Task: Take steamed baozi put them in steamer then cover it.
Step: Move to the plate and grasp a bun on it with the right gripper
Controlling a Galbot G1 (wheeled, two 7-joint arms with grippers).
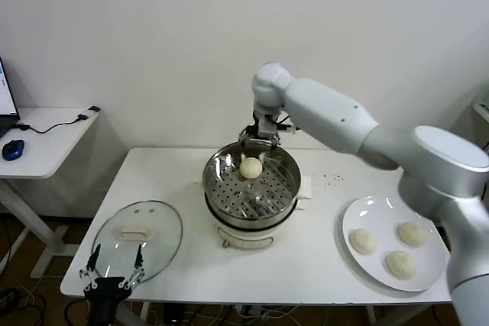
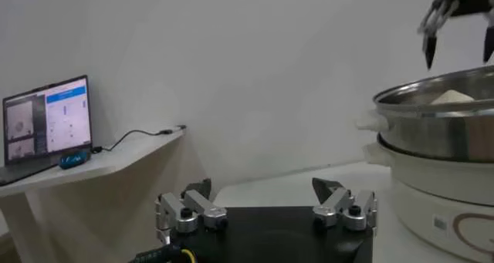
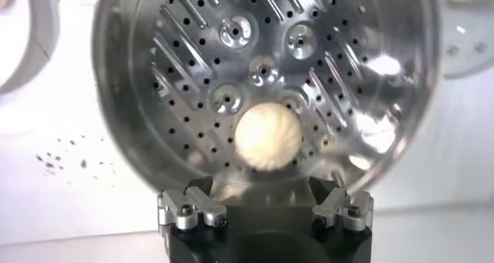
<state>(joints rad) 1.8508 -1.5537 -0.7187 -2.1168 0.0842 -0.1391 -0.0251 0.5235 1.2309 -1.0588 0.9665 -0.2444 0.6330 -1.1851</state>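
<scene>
— Start at the left edge of the table (image 1: 191, 265). What is there?

— The lid (image 1: 137, 240) lies flat by the front left corner, its cream handle up. The left gripper (image 1: 114, 271) hangs at the table's front edge just beside the lid, fingers apart, holding nothing.

— And the middle?

— The steamer (image 1: 250, 192) stands at the centre of the table. One bun (image 1: 250, 167) sits on its perforated floor, toward the back wall of the basket. The right gripper (image 1: 260, 145) hovers over the back rim, directly above that bun, fingers spread and clear of it.

— The right side?

— A white plate (image 1: 374, 215) sits near the front right corner and carries three buns (image 1: 388, 248), set apart from one another. Dark specks (image 1: 332, 179) lie on the table between steamer and plate.
</scene>
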